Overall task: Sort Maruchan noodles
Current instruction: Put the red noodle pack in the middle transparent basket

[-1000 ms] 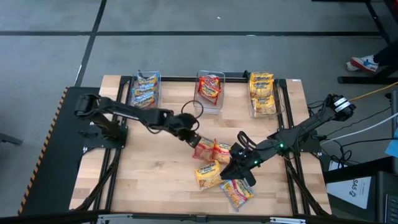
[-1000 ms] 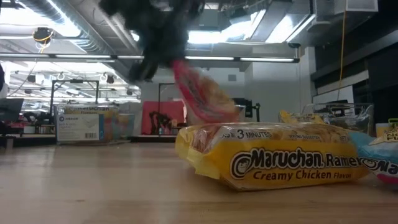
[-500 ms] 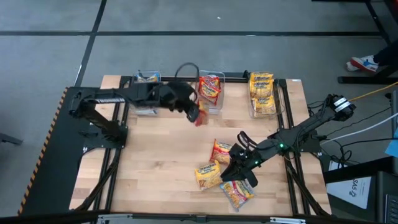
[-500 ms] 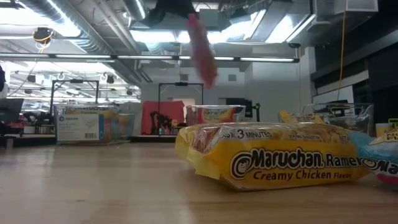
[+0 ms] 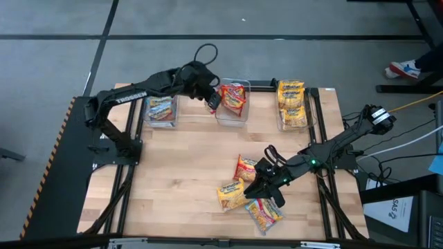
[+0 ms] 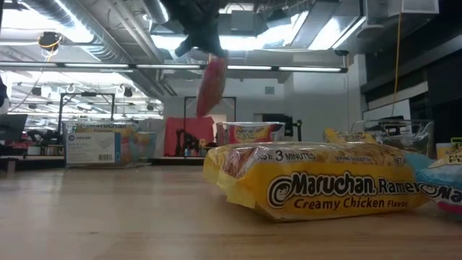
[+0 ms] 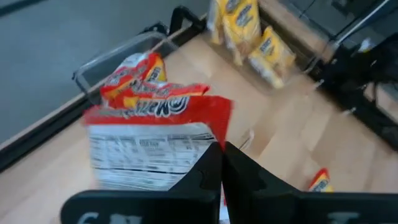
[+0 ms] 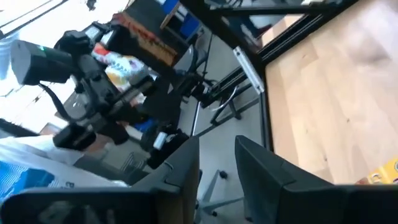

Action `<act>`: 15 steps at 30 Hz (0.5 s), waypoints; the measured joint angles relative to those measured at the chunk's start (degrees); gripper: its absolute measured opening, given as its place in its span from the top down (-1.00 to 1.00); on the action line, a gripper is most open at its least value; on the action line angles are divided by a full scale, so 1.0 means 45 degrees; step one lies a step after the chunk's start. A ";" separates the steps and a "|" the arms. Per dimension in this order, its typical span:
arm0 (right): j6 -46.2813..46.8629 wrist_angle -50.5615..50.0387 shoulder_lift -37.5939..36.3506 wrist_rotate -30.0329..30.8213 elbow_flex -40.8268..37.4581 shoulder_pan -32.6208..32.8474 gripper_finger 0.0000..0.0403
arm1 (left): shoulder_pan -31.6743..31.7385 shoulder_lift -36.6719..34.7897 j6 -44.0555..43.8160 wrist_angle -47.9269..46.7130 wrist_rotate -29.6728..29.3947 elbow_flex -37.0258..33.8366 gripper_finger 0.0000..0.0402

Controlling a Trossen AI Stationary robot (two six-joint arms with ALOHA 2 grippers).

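Nearest the front edge of the tabletop [image 5: 173, 200], right of centre, three loose packets lie: a pale packet [image 5: 264, 214] closest to the front, a yellow packet [image 5: 231, 194] just left of it, and an orange packet [image 5: 246, 167] behind. The low view shows the yellow one [image 6: 317, 182] flat on the wood, labelled Creamy Chicken. The right gripper [image 5: 266, 188] sits high above these three, arm stretched in from the right edge; its fingers [image 8: 180, 180] show a gap between them and hold nothing.

Farther back, the left gripper [image 5: 210, 97] is raised near the far edge, arm reaching across from the left side. Its fingers [image 7: 211, 174] are clenched on the edge of a red packet [image 7: 155, 140], which hangs below them, off the table [image 6: 211, 87]. It hangs just left of the middle bin [image 5: 233, 111], which already has a red packet inside.

At the far edge, the left bin [image 5: 160, 111] holds blue packets and the right bin [image 5: 292, 104] holds yellow ones.
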 joint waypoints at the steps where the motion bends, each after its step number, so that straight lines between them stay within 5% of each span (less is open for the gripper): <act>1: -0.0004 0.0057 0.0000 0.0102 0.0005 0.0000 0.46 | 0.0155 0.0096 0.0145 0.0012 0.0134 -0.0008 1.00; 15: -0.0013 -0.0029 0.0000 0.1365 0.0005 -0.0005 0.46 | 0.0614 0.1031 0.1152 0.1674 0.1051 -0.0010 1.00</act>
